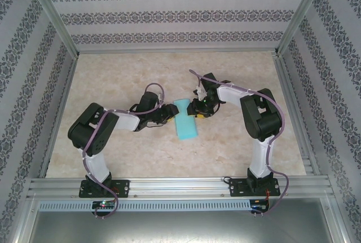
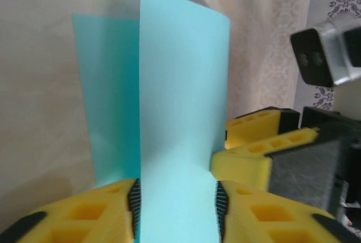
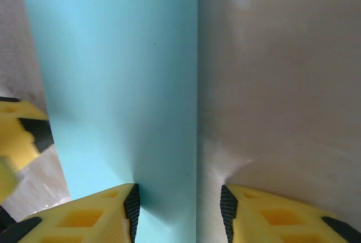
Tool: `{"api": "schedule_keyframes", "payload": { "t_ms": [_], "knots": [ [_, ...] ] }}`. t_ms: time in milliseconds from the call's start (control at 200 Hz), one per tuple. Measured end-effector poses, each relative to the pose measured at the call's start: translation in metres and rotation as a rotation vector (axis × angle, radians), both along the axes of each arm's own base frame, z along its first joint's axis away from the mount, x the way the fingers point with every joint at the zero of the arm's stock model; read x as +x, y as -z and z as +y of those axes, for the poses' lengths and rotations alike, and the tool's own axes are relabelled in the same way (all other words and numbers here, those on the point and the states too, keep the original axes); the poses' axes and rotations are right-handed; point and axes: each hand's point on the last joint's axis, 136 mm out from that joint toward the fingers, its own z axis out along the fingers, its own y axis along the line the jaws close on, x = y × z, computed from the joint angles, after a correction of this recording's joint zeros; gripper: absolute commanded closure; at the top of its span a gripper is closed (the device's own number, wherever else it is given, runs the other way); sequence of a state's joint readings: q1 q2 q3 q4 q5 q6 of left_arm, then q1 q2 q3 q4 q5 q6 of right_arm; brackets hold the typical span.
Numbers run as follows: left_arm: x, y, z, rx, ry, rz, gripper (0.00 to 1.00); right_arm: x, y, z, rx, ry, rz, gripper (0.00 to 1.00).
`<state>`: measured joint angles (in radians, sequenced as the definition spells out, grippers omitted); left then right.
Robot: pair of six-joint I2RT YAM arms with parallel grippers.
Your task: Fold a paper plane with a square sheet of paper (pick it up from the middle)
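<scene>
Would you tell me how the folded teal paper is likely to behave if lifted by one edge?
Probably floppy: the teal paper looks like a thin sheet, and one flap seems to stand up off the table. It is likely very light and easily creased. Its fold may add slight stiffness lengthwise.

A pale marbled surface (image 1: 141, 158); walls (image 1: 169, 6) with dark floral bands close it on three sides; metal posts (image 1: 53, 14) rise at the far corners; a metal rail (image 1: 180, 185) runs along its near edge.
</scene>
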<state>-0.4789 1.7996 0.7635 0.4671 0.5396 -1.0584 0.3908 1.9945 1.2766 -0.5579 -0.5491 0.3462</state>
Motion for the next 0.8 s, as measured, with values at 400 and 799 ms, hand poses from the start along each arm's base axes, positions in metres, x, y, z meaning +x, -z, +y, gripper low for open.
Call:
{"api": "schedule_keyframes", "payload": {
  "t_ms": [400, 799],
  "knots": [
    [0.012, -0.021, 0.069, 0.166, -0.127, -0.024, 0.11, -0.002, 0.003, 0.001, -0.095, -0.076, -0.043, 0.54],
    [0.012, -0.021, 0.077, 0.271, -0.059, -0.084, 0.00, -0.002, 0.005, 0.002, -0.198, -0.105, -0.052, 0.53]
  ]
}}
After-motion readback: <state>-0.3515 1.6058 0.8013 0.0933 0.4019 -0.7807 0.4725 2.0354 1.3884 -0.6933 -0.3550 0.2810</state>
